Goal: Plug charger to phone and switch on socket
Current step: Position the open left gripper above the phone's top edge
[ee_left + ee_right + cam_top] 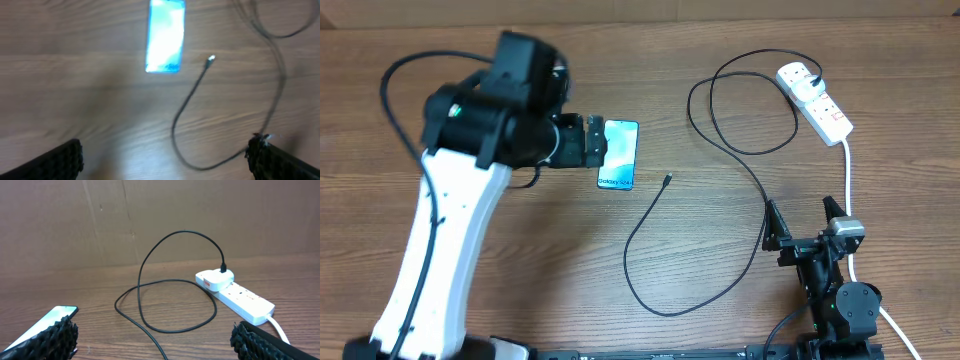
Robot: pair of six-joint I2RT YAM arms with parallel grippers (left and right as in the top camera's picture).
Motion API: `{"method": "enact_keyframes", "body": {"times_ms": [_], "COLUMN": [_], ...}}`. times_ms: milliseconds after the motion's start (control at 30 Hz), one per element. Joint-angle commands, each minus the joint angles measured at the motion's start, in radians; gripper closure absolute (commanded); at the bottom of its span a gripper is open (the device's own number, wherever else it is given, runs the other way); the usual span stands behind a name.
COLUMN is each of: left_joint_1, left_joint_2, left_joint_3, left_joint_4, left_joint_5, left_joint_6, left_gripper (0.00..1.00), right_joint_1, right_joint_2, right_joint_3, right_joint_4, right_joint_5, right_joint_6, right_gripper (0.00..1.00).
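The phone (619, 153) lies flat on the table with its bright blue screen up; it also shows in the left wrist view (165, 36) and the right wrist view (47, 322). The black charger cable (730, 130) loops across the table. Its connector tip (667, 180) lies free just right of the phone, also in the left wrist view (210, 60). Its plug (814, 80) sits in the white socket strip (817, 102), as the right wrist view (223, 270) shows. My left gripper (592, 141) is open, just left of the phone. My right gripper (805, 218) is open and empty near the front right.
The socket strip's thick white lead (847, 185) runs toward the front past my right arm. A cardboard wall (160, 220) stands behind the table. The wooden table (520, 250) stretches between the arms.
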Motion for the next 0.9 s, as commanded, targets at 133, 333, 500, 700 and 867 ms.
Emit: {"method": "enact_keyframes", "body": {"times_ms": [133,333,500,700,867], "left_joint_1": [-0.065,-0.065,-0.065,-0.065,-0.065], "left_joint_2": [0.211,0.294,0.344,0.413,0.496], "left_joint_3": [0.214,0.214,0.214,0.209,0.209], "left_joint_4": [-0.047,0.013,0.021,0.077,0.113], "left_joint_5": [-0.176,-0.151,-0.037,-0.037,-0.037], "left_joint_6": [-0.071,-0.083,-0.098,-0.077,-0.078], "left_gripper": [0.00,0.00,0.00,0.00,0.00], "right_joint_1": [-0.002,-0.002,-0.002,-0.002,-0.002], "right_joint_2": [-0.010,-0.010,-0.010,-0.010,-0.010], "right_joint_3": [-0.010,-0.010,-0.010,-0.010,-0.010], "right_joint_4": [0.006,0.006,0.005,0.006,0.006], "right_joint_5": [0.003,0.003,0.003,0.003,0.003], "right_joint_6": [0.003,0.003,0.003,0.003,0.003], "right_gripper": [0.00,0.00,0.00,0.00,0.00]}}
